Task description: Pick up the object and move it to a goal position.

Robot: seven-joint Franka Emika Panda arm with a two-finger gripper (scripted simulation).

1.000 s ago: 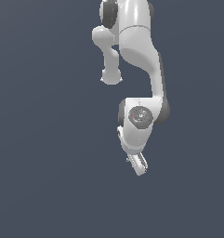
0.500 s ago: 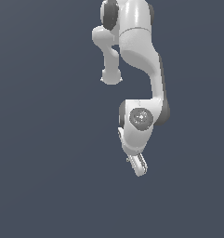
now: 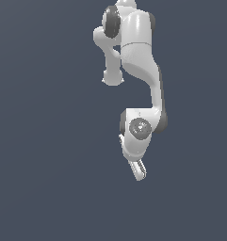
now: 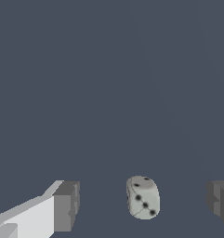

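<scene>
In the wrist view the object (image 4: pixel 142 197) is a small pale grey rounded cube with dark dots, like a die, lying on the dark surface. It sits between the two grey fingertips (image 4: pixel 67 206) of my gripper (image 4: pixel 143 202), with a gap on each side; the jaws stand wide apart and touch nothing. In the exterior view the gripper (image 3: pixel 138 170) points down under the white arm, and the object is hidden there.
The white Franka arm (image 3: pixel 136 52) reaches down from the top of the exterior view over a plain dark grey surface (image 3: pixel 49 179). Nothing else shows.
The gripper end has shifted slightly, a little lower and toward the exterior view's left. The rest of the arm has moved clearly lower.
</scene>
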